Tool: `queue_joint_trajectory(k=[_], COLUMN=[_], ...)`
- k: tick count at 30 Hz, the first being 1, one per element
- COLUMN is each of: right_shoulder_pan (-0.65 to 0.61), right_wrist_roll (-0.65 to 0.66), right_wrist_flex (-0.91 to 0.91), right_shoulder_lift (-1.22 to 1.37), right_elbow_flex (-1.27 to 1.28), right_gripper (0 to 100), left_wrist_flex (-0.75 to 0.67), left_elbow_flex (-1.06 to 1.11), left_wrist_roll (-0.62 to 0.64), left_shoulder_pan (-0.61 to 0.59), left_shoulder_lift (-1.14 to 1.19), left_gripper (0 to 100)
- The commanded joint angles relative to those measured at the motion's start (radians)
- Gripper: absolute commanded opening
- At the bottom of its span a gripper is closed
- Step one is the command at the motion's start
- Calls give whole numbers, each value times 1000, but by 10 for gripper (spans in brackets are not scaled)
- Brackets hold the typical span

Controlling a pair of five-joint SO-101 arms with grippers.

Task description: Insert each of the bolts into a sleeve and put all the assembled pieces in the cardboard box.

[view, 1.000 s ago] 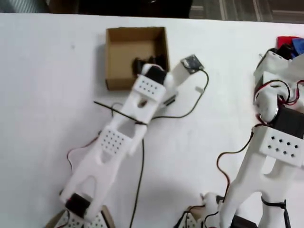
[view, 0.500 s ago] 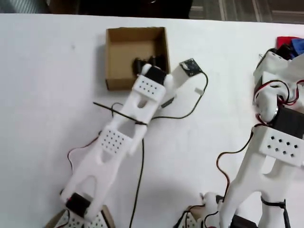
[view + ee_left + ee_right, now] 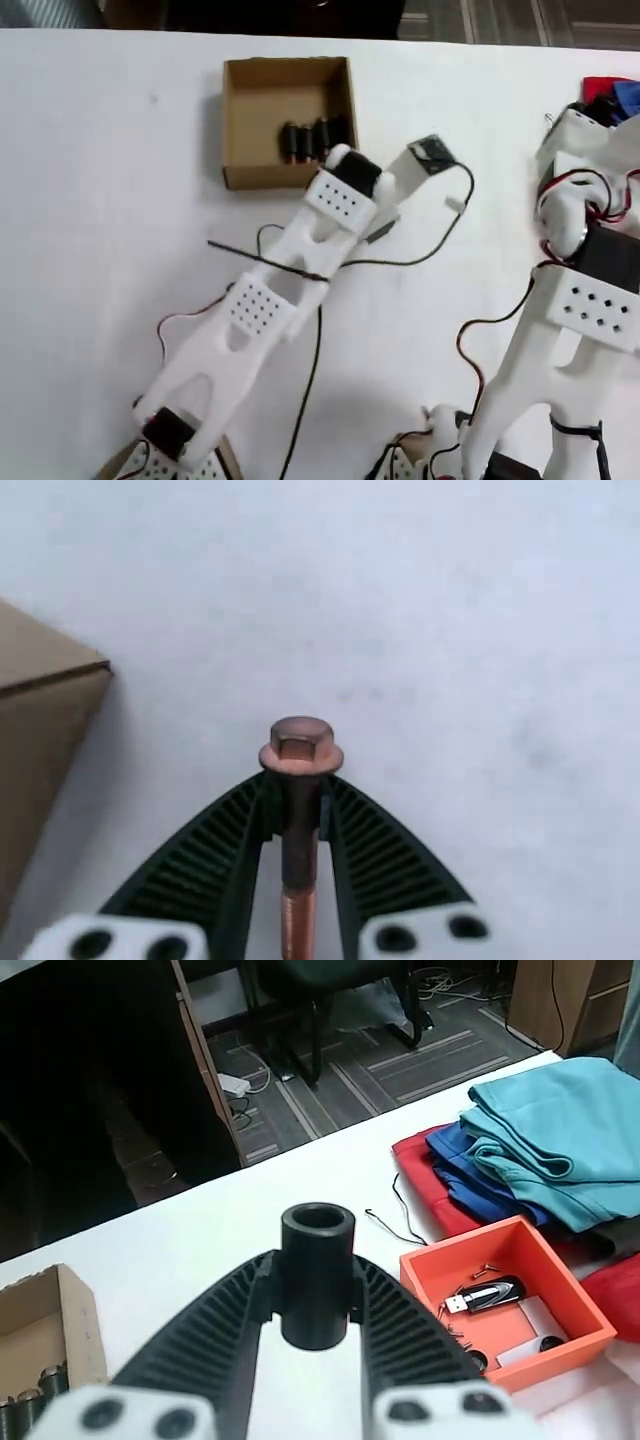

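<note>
Copper-coloured hex-head bolt (image 3: 300, 750) sits clamped in the left tool (image 3: 299, 805). Both ribbed black fingers (image 3: 225, 850) are closed on its shank just below the head, over the bare white counter (image 3: 120, 200) just right of the open brown cardboard box (image 3: 240, 110). The right tool (image 3: 312, 1278), well apart on the right side, is closed around a black cylindrical sleeve (image 3: 318, 1230) whose open bore faces away from the wrist. A row of dark pieces (image 3: 315, 138) lies in the box against its near wall.

The main risk I see is in the mating. The bolt's head leads and its threaded end runs back between the fingers, so the free end is poorly presented to the bore. A slightly skewed approach could jam the bolt on the sleeve's rim. That could pivot it in the narrow grip, or push the sleeve out of the right tool onto the counter.
</note>
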Motion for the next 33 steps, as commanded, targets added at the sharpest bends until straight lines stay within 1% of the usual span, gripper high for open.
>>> queue_joint_trajectory(k=[1,4,10,12,14,15,18,20,21,22,23,25,31,33], right_shoulder_pan=[44,51,50,48,48,48,48,48,48,48,48,48,15,5], right_wrist_roll=[-6,-6,-6,-6,-6,-6,-6,-6,-6,-8,-8,-8,-8,-8], right_wrist_flex=[-45,-53,-54,-54,-54,-54,-53,-53,-53,-53,-53,-51,-48,-39], right_shoulder_lift=[-7,-7,1,1,1,1,1,-1,-1,-1,-2,-4,-5,-5], right_elbow_flex=[-54,-54,-52,-52,-51,-51,-51,-51,-51,-51,-51,-51,-44,-46], right_gripper=[22,22,22,22,22,22,22,22,22,22,22,22,22,22], left_wrist_flex=[23,21,12,-43,-152,-229,-529,-756,-850,-913,-948,-945,-781,-747], left_elbow_flex=[124,341,837,1001,1176,1274,1624,1842,1923,1977,2008,2014,1840,1790], left_wrist_roll=[12,12,8,9,9,9,11,6,6,6,6,8,14,15], left_shoulder_pan=[-21,-26,-35,-52,-81,-97,-135,-157,-167,-180,-190,-201,-221,-221], left_shoulder_lift=[-114,-287,-717,-856,-996,-1063,-1227,-1269,-1266,-1252,-1234,-1178,-1034,-997], left_gripper=[24,24,24,24,24,24,24,24,24,24,24,24,33,73])
